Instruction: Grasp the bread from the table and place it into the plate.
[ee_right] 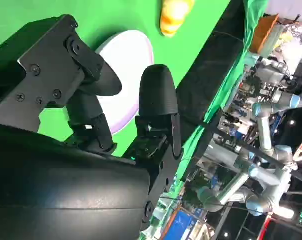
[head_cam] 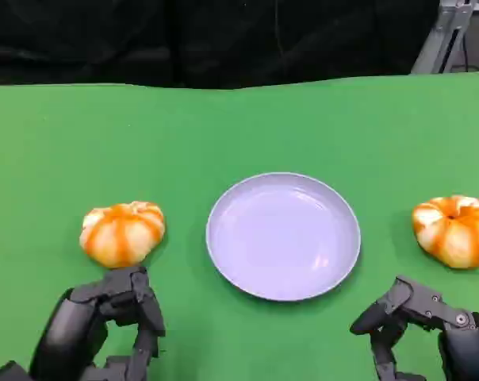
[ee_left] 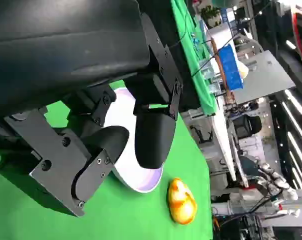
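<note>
Two round orange-and-white striped breads lie on the green table. One bread (head_cam: 122, 232) sits left of the empty lilac plate (head_cam: 283, 236), the other bread (head_cam: 455, 230) far right of it. My left hand (head_cam: 105, 325) hovers just in front of the left bread, fingers apart and holding nothing. My right hand (head_cam: 430, 329) is near the front edge, in front of and slightly left of the right bread, also empty with fingers apart. In the left wrist view my left hand (ee_left: 91, 100) partly covers the plate (ee_left: 141, 180), with the right bread (ee_left: 182, 201) beyond. The right wrist view has my right hand (ee_right: 101, 125), the plate (ee_right: 128, 55) and the left bread (ee_right: 175, 15).
The green cloth (head_cam: 239, 127) runs back to a black curtain (head_cam: 224, 40). A grey metal stand (head_cam: 450, 36) rises at the far right corner. The wrist views catch lab equipment and other robot arms (ee_right: 261, 175) beyond the table.
</note>
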Motion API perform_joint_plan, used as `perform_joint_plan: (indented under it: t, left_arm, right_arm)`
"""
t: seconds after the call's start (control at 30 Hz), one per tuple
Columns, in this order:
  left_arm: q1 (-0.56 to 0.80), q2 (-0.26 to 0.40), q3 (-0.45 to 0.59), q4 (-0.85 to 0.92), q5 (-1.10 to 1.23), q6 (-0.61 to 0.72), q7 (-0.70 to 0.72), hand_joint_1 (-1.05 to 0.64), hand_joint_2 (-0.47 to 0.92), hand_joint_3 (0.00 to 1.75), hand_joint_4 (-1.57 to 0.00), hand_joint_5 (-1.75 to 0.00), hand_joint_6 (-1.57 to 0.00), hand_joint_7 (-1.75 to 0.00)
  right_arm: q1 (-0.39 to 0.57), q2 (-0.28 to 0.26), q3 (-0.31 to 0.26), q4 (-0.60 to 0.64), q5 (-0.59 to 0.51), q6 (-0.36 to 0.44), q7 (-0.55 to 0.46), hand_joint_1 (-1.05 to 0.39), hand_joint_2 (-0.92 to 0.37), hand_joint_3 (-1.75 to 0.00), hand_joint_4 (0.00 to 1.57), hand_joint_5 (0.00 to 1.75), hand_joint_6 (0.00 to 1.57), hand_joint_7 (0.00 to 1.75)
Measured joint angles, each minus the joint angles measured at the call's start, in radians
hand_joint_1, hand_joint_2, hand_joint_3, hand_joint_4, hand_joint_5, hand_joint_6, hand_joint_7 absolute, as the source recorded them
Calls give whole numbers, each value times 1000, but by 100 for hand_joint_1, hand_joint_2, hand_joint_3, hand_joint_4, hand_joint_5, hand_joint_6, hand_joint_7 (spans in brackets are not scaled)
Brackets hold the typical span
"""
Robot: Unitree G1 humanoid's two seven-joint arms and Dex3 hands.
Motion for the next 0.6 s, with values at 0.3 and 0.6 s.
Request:
perform_joint_plan:
  t: [0.3, 0.6]
  left_arm:
    - [-6, 0, 1, 0, 1, 0, 0, -2, 25, 159, -90, -175, -85, -156]
    - [-6, 0, 5, 0, 6, 0, 0, -2, 26, 156, -89, -173, -84, -155]
  right_arm:
    - [0, 0, 2, 0, 0, 0, 0, 6, -32, -132, 76, 160, 80, 129]
    - [0, 0, 2, 0, 0, 0, 0, 7, -32, -132, 76, 160, 80, 128]
